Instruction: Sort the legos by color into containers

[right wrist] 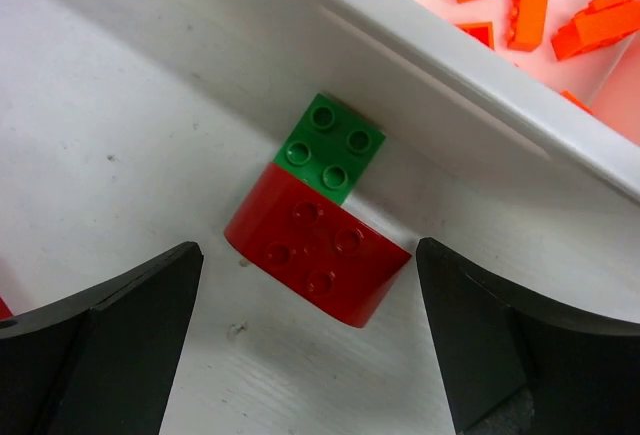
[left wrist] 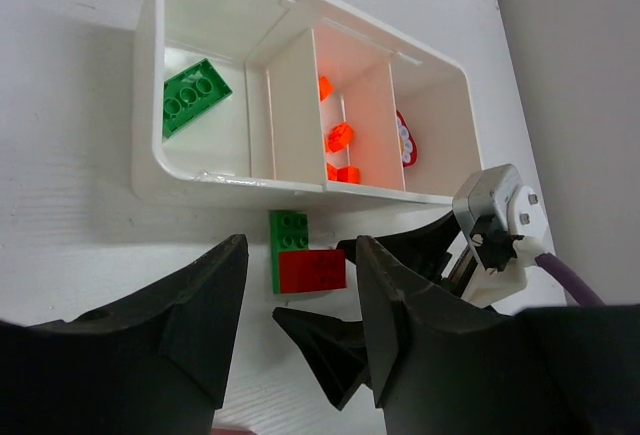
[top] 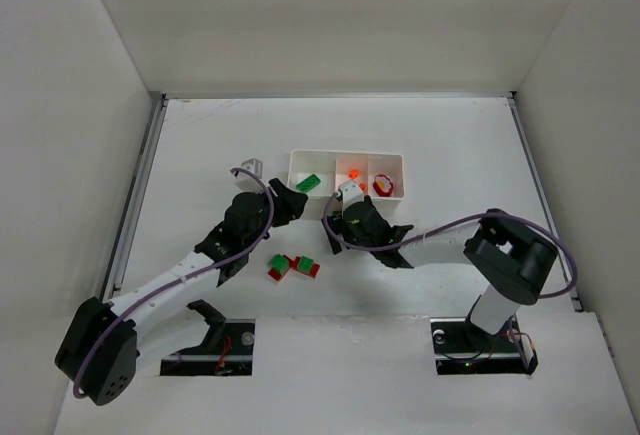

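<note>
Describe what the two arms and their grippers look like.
The left arm and right arm have white links between bulky black joints, with a purple cable looping along each. The left gripper and right gripper have matte black, wedge-shaped fingers. A silver-and-white camera block sits at the right wrist.

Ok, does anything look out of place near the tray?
Yes: a joined green-and-red brick lies on the table just outside the tray, between the right gripper's open jaws. Two colors stuck together fit no single compartment.

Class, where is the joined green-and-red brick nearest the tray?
The brick lies mid-frame in the right wrist view, between the fingers of the open right gripper, just outside the tray wall by the orange pieces.
</note>
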Controlling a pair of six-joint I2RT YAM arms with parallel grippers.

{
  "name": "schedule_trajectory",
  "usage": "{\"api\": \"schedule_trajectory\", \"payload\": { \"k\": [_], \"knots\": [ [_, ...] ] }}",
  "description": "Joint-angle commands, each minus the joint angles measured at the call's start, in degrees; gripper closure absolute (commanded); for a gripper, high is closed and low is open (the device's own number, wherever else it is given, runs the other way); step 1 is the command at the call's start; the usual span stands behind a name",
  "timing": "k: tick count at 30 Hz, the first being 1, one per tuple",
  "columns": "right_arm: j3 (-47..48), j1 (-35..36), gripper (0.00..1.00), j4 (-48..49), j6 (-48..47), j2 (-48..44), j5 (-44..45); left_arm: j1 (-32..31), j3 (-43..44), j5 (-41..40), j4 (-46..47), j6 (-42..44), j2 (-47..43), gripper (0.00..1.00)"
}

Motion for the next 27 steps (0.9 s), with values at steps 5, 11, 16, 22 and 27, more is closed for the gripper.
{"api": "schedule_trajectory", "payload": {
  "k": [5, 11, 16, 22, 27],
  "knots": [
    [-0.25, 3.67, 0.11, 5.96, 2.52, -2.22, -0.75, 1.34, -0.27, 1.42, 0.41, -0.23, -1.69, 0.57],
    [-2.71, 7.54, 0.11, 4.48, 6.3, -5.83, -1.98, 2.04, -0.09, 1.42, -0.29, -0.05, -1.95, 0.57],
    [-2.64, 5.7, 0.11, 4.3, 5.6, -6.8, 0.91, 2.04, -0.18, 1.42, -0.65, -0.23, -2.13, 0.57],
    [1.14, 4.46, 0.24, 4.82, 4.46, -1.8, 1.89, 2.04, -0.44, 1.33, -1.0, -0.4, -2.13, 0.57],
    [2.9, 4.55, 0.37, 4.74, 3.49, 0.05, 3.03, 2.13, -0.18, 1.42, -1.0, -0.31, -1.69, 0.57]
  ]
}}
